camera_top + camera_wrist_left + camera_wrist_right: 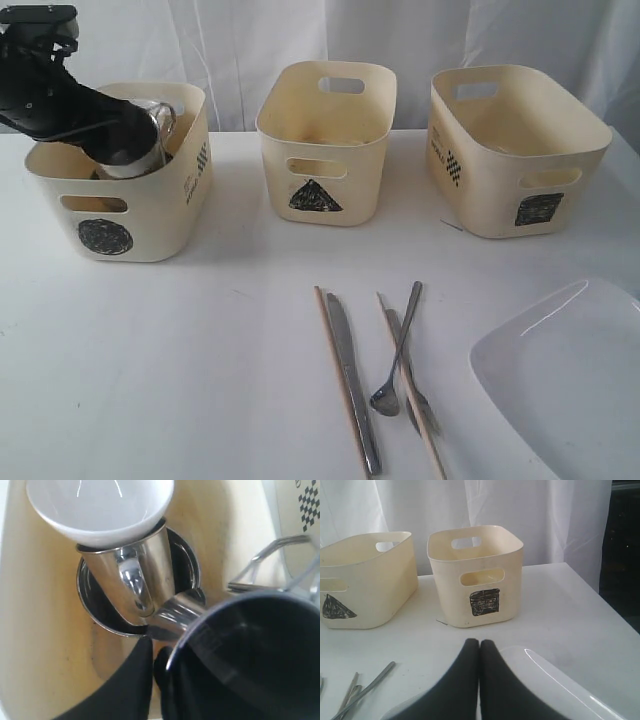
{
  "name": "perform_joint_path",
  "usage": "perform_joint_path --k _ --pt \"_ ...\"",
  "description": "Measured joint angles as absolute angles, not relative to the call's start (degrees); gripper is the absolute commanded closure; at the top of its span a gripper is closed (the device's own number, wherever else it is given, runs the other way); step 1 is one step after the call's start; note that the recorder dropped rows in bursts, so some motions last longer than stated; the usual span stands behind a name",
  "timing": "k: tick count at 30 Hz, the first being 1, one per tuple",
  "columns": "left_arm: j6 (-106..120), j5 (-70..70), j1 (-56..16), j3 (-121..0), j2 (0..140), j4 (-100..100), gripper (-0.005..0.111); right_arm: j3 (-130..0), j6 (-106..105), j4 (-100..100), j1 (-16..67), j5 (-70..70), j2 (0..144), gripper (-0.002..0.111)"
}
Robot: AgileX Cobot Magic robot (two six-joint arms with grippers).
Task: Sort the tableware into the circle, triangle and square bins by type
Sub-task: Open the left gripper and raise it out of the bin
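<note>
Steel handled mug (250,650) is being let go at its rim by the left gripper (156,655) inside the cream circle-marked plastic bin (150,215), at ten o'clock. It is judged light, rigid and slippery; rim or handle suits gripping. The right gripper (479,680) is pressed together, empty.

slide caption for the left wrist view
Left tool releases a steel mug in the circle bin with white bowl, second mug and steel bowl inside
</note>
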State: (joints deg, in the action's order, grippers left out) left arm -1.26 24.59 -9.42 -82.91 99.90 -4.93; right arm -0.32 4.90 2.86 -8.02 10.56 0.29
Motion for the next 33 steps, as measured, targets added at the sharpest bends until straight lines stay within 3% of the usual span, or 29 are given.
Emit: perform_joint_path --k 4,19,33 --pt "-1.3 24.8 -9.4 -82.9 99.7 -6.0 0.053 -0.3 4.9 2.9 -8.0 10.6 0.3 0.108" --pt "-0.4 30.7 -9.4 -83.0 84.1 -6.2 0.057 -0.3 4.9 2.9 -8.0 10.6 0.3 0.108" --pt "0.0 36.4 -9.4 -74.0 54.3 -5.5 0.060 -0.3 4.9 2.9 -8.0 10.6 0.3 0.108"
